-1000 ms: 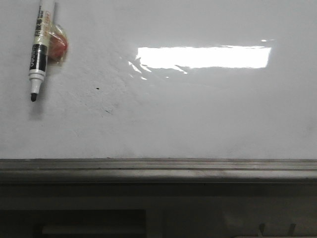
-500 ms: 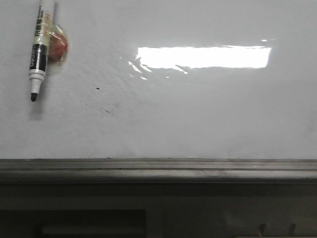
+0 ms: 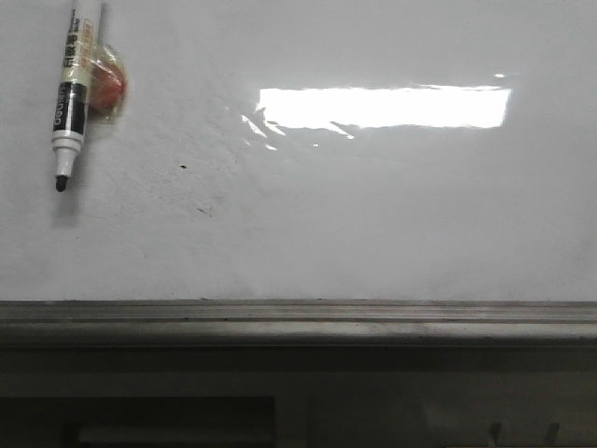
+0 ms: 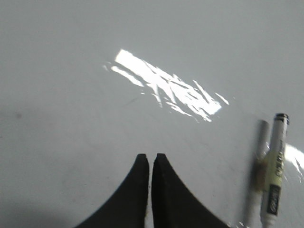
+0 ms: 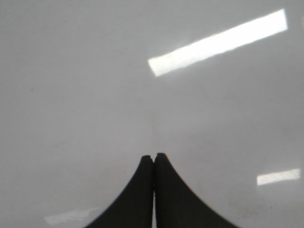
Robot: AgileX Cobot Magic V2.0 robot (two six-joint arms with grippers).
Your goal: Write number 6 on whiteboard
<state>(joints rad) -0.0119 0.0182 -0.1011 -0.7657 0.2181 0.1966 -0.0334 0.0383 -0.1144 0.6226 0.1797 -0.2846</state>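
The whiteboard (image 3: pixel 373 224) fills the front view, glossy white with faint smudges. No number 6 shows on it in any view. A white and black marker (image 3: pixel 70 93) hangs at the board's upper left, bare black tip down, taped to a red and yellow holder (image 3: pixel 110 89). Neither gripper appears in the front view. In the left wrist view my left gripper (image 4: pixel 150 157) is shut on nothing, facing the board, with the marker (image 4: pixel 274 175) off to one side. My right gripper (image 5: pixel 153 156) is shut and empty, facing bare board (image 5: pixel 95 95).
A grey metal ledge (image 3: pixel 298 317) runs along the board's bottom edge. A bright rectangular light reflection (image 3: pixel 382 107) sits on the upper middle of the board. A tiny black dot (image 3: pixel 183 168) lies right of the marker's tip.
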